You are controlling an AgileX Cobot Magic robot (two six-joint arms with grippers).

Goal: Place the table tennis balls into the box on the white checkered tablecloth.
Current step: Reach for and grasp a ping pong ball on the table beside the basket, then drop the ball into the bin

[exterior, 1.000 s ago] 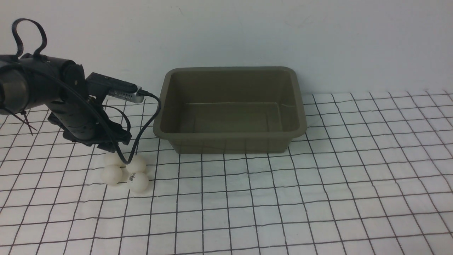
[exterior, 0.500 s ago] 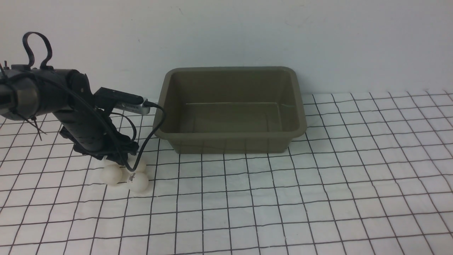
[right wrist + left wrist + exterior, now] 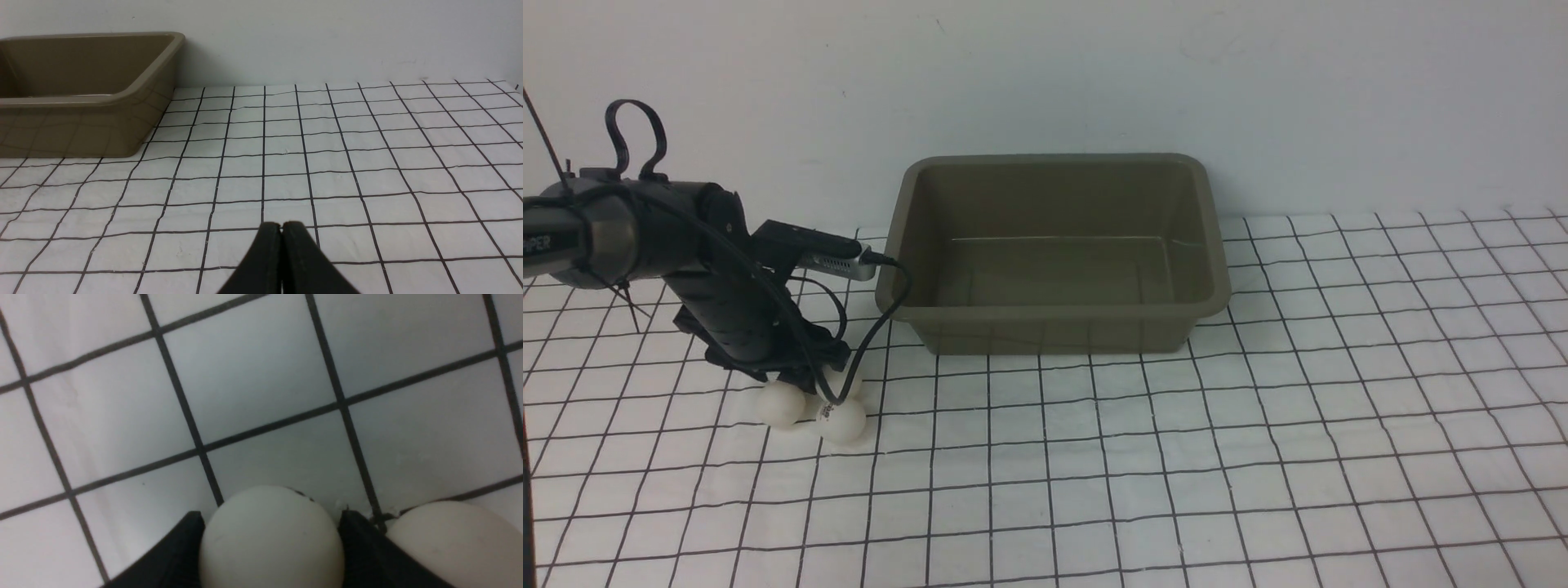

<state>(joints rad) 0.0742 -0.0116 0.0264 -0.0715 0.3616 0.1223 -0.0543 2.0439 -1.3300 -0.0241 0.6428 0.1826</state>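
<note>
The checkered tablecloth (image 3: pixel 1045 490) spreads out in front. On its left side lie the balls (image 3: pixel 841 420), the nearest one bearing dark print. Just behind, the left gripper (image 3: pixel 272 516) reaches down with its fingers wide apart, one on each side of a ball (image 3: pixel 271 547); I cannot tell whether they press on it. The right gripper (image 3: pixel 282 226) has its fingertips together. Farther back, the box (image 3: pixel 1054 331) stands upright on the cloth, before the pale wall (image 3: pixel 1339 98).
</note>
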